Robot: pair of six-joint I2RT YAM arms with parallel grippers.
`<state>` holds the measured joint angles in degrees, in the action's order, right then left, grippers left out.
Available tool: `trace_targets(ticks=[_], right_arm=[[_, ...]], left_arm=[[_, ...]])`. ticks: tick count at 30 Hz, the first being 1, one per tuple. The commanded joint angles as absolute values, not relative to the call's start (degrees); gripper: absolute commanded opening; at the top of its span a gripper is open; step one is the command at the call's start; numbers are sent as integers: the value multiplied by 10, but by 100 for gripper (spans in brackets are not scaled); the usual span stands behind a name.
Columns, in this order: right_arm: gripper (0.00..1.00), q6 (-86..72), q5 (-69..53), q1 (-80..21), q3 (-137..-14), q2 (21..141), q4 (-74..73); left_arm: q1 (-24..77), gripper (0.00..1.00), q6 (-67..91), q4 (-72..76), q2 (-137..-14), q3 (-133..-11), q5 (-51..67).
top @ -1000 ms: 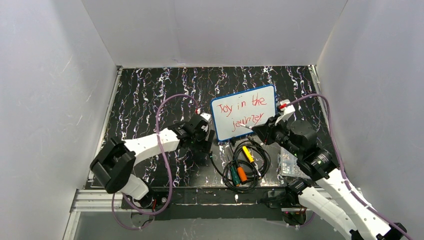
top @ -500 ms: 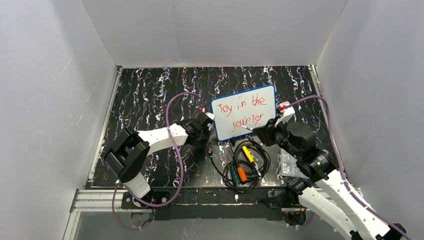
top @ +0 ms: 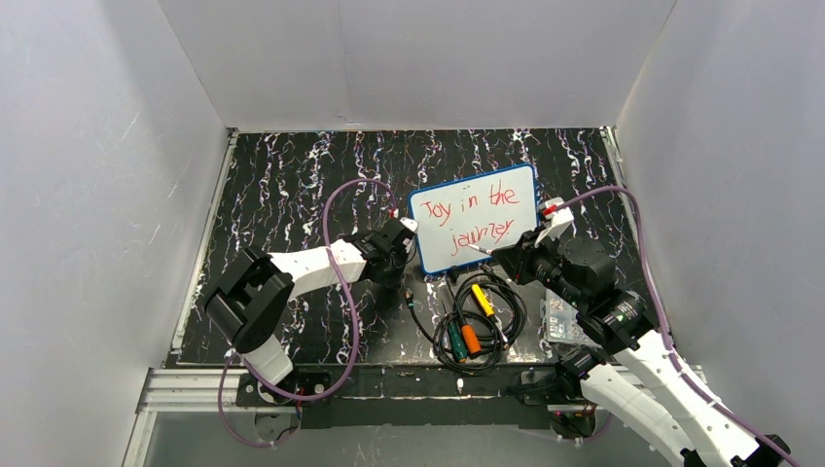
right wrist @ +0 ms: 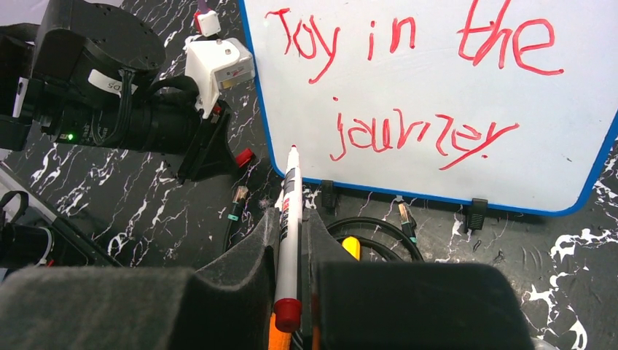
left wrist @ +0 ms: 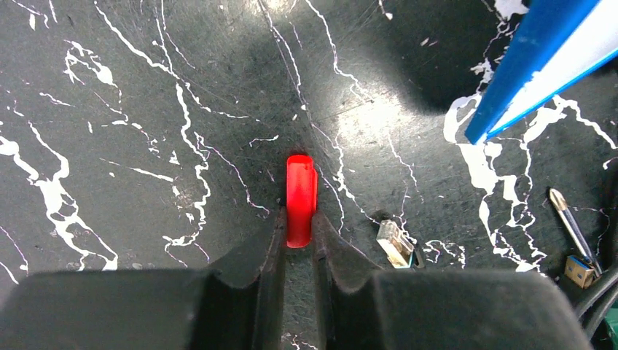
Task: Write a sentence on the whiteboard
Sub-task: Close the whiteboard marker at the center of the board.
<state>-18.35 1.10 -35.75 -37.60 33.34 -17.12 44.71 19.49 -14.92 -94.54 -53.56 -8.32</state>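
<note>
1. The small flat whiteboard (top: 440, 249), white with a blue rim and rounded corners, lies a little askew on the table, right of centre and between my 2 arms.
2. The sentence (right wrist: 417, 135) on it is thin red handwriting in 2 lines: "Joy in the" above, "journey" below, 4 words in all. The last stroke trails off in a long slanted tail.
3. My right gripper (right wrist: 291, 215) is clamped on a slim white marker (right wrist: 290, 193) with a red end. Its red tip points at the board's near-left part; I cannot tell whether it touches.
4. My left gripper (left wrist: 299, 222) is pinched on a small red plastic cap (left wrist: 301, 191), low over the table just left of the board's corner.
5. The table (top: 292, 185) is glossy black with white marble-like veins, finely scratched in my left wrist view.
6. Plain matte white walls (top: 418, 58) enclose the table on 3 sides.
7. Near the front edge lies a coil of black cables (top: 472, 321) with green, orange and yellow screwdrivers, and to its right a clear plastic box (top: 557, 316).
8. 2 small black clips (right wrist: 477, 214) sit along the board's near edge.
</note>
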Motion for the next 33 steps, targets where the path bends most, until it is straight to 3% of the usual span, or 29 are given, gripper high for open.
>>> trace_targets(ticks=[1, 4, 17, 26, 33], right_arm=[[1, -192, 9, -358, -378, 331, -171], [1, -192, 8, -358, -380, 329, -177], [1, -212, -61, -357, -415, 364, -196], [1, -238, -290, -354, -474, 461, -184], [1, -261, -373, -352, -500, 498, -167]], left_arm=[[442, 7, 188, -151, -955, -531, -86], [442, 0, 182, -136, -936, -513, -78], [444, 0, 105, -18, -658, -355, -12], [457, 0, 75, -147, -471, -393, 123], [459, 0, 4, -255, -451, -442, 235]])
